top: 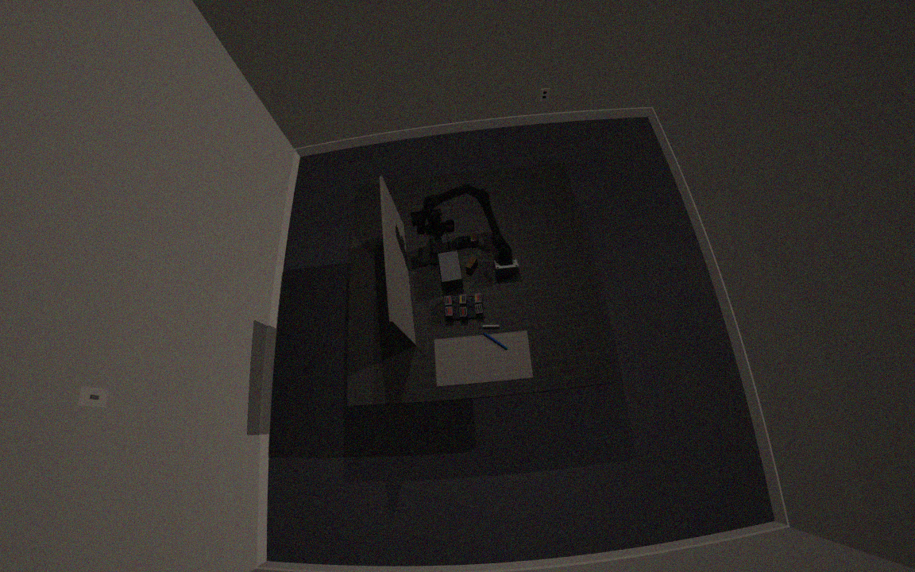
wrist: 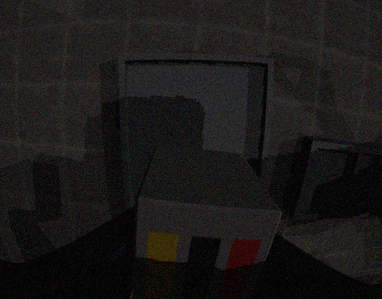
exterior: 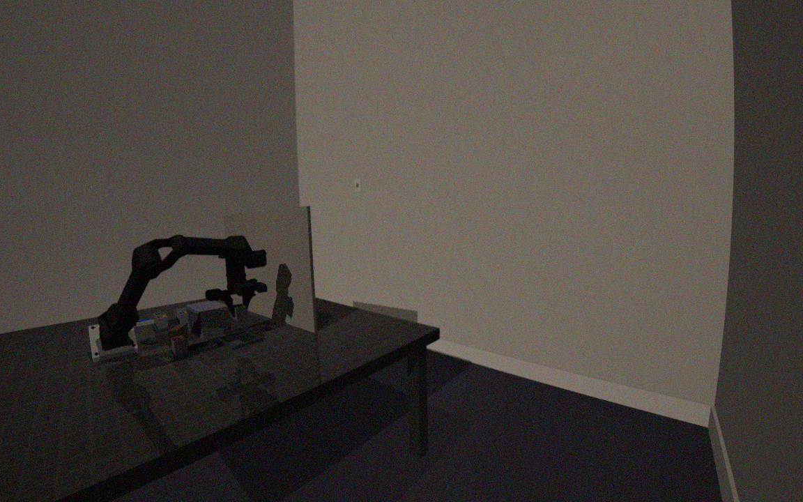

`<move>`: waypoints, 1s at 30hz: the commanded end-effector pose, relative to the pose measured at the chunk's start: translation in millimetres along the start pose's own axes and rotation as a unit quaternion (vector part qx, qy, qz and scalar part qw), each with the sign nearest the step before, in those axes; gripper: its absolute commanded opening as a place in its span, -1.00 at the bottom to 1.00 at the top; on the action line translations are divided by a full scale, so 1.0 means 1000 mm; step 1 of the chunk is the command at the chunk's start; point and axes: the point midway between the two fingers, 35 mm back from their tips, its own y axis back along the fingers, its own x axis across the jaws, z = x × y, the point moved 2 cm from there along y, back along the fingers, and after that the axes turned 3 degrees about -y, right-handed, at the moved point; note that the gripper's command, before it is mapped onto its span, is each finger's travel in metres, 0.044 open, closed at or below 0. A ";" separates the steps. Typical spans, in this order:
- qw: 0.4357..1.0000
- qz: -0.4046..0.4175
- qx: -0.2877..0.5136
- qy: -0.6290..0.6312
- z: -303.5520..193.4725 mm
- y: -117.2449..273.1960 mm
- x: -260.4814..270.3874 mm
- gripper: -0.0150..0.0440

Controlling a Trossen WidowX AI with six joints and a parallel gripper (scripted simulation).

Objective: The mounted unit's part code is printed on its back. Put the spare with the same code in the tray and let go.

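Note:
My gripper (top: 435,238) (exterior: 240,307) (wrist: 192,220) is shut on a grey block (exterior: 240,314) (wrist: 208,178). The block's end face carries yellow, black and red bands in the wrist view. The block hangs over the near part of the shallow grey tray (wrist: 199,59), which is partly hidden behind it. A shadow covers the tray's left part. Another spare (exterior: 178,345) stands nearer the arm's base. I cannot tell the mounted unit apart or read its back code in these dark views.
A grey box (top: 449,265) (exterior: 210,305) stands close to the gripper. A tall pale panel (top: 396,284) (exterior: 276,240) rises beside the work area. A darker holder (wrist: 332,145) lies right of the tray. Several small labelled blocks (top: 462,299), a sheet (top: 482,362) and a blue pen (top: 496,342) lie farther off.

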 end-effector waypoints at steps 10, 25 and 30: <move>1.000 0.000 -0.003 0.002 0.000 -0.010 0.000 -0.49; 1.000 0.000 -0.003 0.002 0.000 -0.021 0.000 -0.49; 1.000 0.000 -0.003 0.002 0.000 -0.025 0.000 -0.49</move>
